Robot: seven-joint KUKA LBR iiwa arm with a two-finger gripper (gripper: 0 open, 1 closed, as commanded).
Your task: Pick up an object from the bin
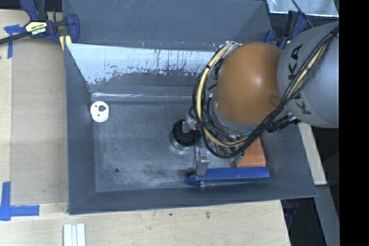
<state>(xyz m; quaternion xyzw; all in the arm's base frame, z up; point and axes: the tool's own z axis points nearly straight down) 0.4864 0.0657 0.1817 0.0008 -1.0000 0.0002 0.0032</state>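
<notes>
Tool at the left end of a blue bar by the bin's near wall

A long blue bar (236, 175) lies flat on the floor of the bin (81, 141). Its long axis runs along the bin's near wall, one end pointing to the bin's left side and the other to its right. Just behind it, towards the bin's middle, lies an orange flat piece (255, 155), partly hidden under the arm's (314, 83) orange cover (248, 83) and cables. A black round thing (183, 134) sits near the bin's middle; whether it belongs to the robot cannot be told. A white disc (100, 111) lies well apart, near the bin's left wall. The tool (200, 169) stands over the bar's left end; whether it is apart or together cannot be told
</notes>
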